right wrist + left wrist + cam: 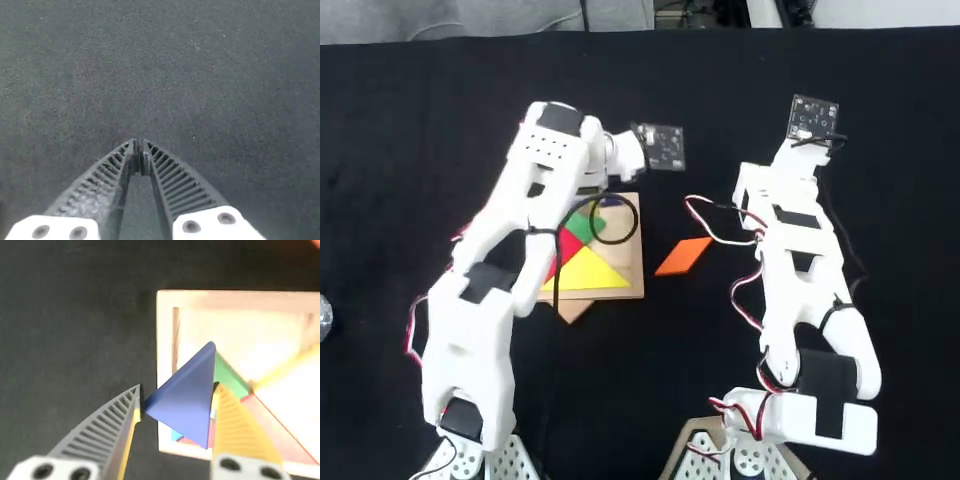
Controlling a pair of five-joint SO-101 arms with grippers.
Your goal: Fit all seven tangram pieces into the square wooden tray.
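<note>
Here the left gripper (176, 392) clamps the blue triangle (189, 390), tilted, over a corner rim of the wooden tray (165, 340) (green, red and yellow pieces lie inside). The orange parallelogram (683, 256) lies on the black cloth (720, 340) beside the tray, apart from it. The right gripper (139, 152) is closed on nothing, above open cloth.
</note>
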